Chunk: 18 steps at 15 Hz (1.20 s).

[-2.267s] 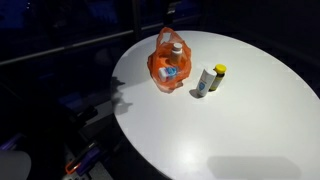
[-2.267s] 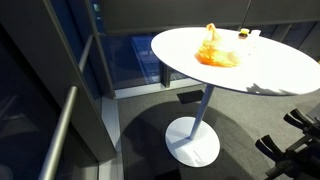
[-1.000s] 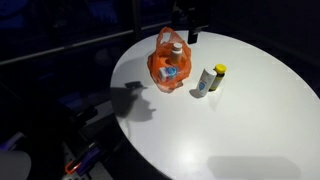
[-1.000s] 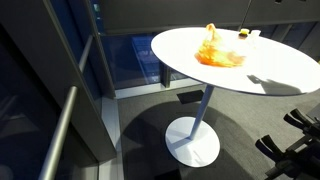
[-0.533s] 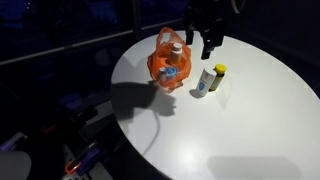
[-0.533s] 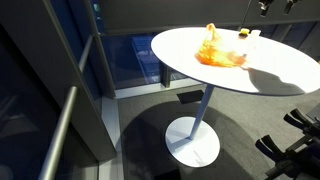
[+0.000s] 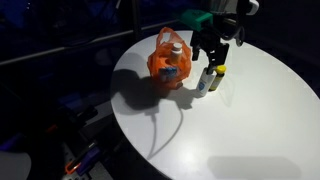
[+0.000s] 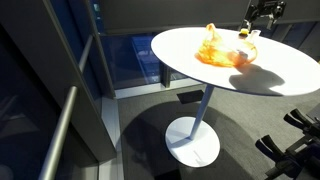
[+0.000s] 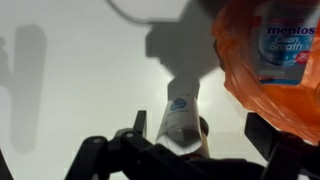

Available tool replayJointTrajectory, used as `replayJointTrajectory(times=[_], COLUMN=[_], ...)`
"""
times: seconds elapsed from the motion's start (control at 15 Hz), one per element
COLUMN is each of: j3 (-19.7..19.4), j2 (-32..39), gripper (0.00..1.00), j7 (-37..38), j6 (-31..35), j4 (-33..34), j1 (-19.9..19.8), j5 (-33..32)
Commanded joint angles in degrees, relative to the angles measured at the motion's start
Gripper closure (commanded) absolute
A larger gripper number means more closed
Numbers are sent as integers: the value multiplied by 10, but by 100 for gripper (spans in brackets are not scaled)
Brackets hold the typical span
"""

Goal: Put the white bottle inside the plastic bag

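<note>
The tool [image 7: 212,59] hovers, jaws spread, over the white bottle [image 7: 204,83].

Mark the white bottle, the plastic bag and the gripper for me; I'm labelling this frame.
white bottle [image 9: 180,115]: wrist view, middle of its body.
plastic bag [image 7: 158,66]: in an exterior view, its orange side.
gripper [image 7: 211,60]: in an exterior view, midway between the fingertips.

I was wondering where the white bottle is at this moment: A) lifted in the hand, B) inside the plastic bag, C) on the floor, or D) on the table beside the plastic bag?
D: the white bottle sits on the table right next to the plastic bag, while the open hand is above it and not gripping it.
</note>
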Motion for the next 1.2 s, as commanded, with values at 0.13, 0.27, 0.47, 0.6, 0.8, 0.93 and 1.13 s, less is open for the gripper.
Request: replayJointTrajectory(times=[0.13,0.27,0.47,0.6,0.8,0.93,1.13], j3=[0,1,1,0,-1,-2,-3], j2=[58,63,58,61,66,71,81], gripper=[0,0,0,0,0,0,0], j7=[-20,-21,-23,-23,-23,-23,-24], j6=[-2,-5,-5,-8,-11,-13,-14], j4=[68,76,77,82,87,90,96], j1=[-8,-10,-10,-12,-14,-17,-22], j5=[22,24,22,23,23,23,24])
